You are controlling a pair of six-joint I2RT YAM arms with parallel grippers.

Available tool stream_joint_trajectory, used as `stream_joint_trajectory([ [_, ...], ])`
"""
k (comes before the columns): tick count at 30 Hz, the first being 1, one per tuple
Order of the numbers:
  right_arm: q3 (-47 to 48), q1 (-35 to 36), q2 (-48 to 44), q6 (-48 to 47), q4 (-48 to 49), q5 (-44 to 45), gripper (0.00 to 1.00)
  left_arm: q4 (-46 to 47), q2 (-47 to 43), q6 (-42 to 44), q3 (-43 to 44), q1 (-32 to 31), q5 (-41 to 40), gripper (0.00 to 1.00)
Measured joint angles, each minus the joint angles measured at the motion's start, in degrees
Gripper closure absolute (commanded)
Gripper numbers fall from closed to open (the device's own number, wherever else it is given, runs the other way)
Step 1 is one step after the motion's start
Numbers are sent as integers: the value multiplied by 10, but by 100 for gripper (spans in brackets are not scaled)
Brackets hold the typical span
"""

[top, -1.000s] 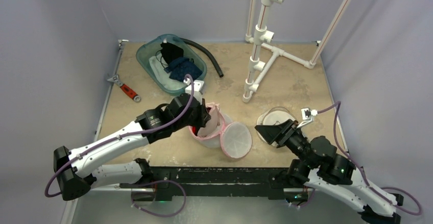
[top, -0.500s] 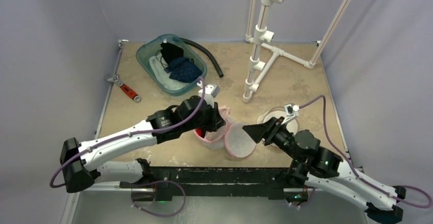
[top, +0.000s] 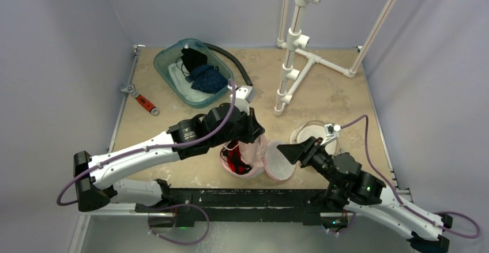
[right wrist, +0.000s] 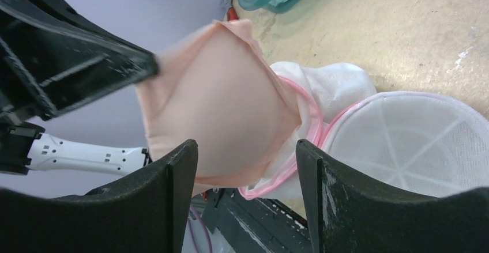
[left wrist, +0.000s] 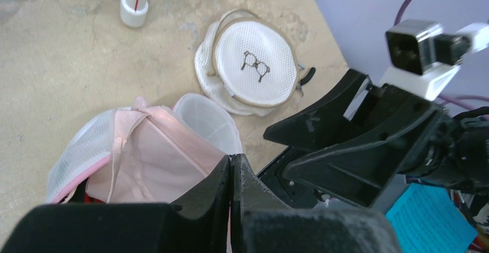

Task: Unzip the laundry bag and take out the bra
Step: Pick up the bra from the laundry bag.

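My left hand (left wrist: 232, 169) is closed, pinching the pink bra (right wrist: 213, 103) at its top corner. The bra hangs raised above the bag (right wrist: 331, 86), with its lower part inside the pink-trimmed opening. The bag sits on the tabletop (top: 334, 97), and its round mesh lid (right wrist: 403, 143) is flipped open to the right. My right hand (right wrist: 245, 149) is open with its fingers spread, just right of the bag beside the lid. I cannot tell whether it touches the lid. A second mesh pouch (left wrist: 254, 68) lies beyond the bag, apart from it.
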Motion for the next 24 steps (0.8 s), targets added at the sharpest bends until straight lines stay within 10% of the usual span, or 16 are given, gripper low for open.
stream_joint_trajectory([
  [24,12,0,6,-47,22,-37,34,-106,-23,60,188,0,-83,100],
])
